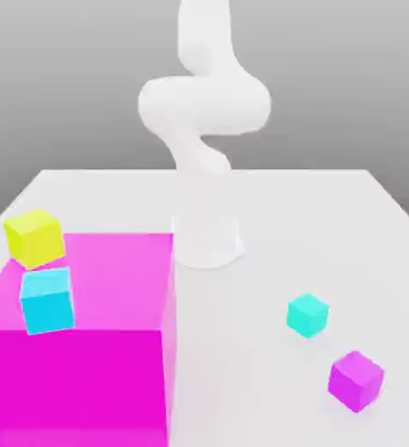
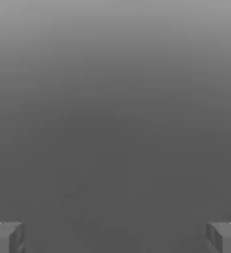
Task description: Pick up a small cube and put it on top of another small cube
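Two gripper fingers (image 2: 6, 238) spread (nothing between).

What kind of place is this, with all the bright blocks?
Probably a computer-made test scene, not a real room: a plain white table, a smooth white robot arm, and flat-coloured cubes like the big magenta block.
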`<state>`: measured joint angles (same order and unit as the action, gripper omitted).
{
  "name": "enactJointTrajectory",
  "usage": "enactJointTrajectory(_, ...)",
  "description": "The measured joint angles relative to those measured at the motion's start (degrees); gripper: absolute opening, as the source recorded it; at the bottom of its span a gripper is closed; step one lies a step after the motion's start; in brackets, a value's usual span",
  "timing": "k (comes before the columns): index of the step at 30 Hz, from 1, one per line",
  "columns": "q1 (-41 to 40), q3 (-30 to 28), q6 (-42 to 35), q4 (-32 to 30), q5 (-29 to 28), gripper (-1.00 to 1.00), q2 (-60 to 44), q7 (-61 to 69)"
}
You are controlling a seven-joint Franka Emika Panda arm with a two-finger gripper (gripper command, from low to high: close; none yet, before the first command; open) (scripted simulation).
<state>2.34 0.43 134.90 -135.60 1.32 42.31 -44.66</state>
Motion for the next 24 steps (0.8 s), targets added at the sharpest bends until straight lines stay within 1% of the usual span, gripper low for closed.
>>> enactJointTrajectory(10, 11.54, 4.79, 14.92, -17.74, 5.11, 0.0, -17.5, 4.84)
enactJointTrajectory(16, 18.52, 10.26, 25.3, -29.38, 6.53, 0.0, -29.7, 6.37)
enactJointTrajectory(19, 20.58, 13.22, 30.13, -34.6, 5.28, 0.0, -35.24, 5.68)
enactJointTrajectory(22, 20.48, 13.57, 34.56, -35.16, 2.53, 0.0, -40.7, 4.15)
enactJointTrajectory(24, 21.16, 11.91, 37.52, -34.64, -1.06, 0.0, -44.36, 1.84)
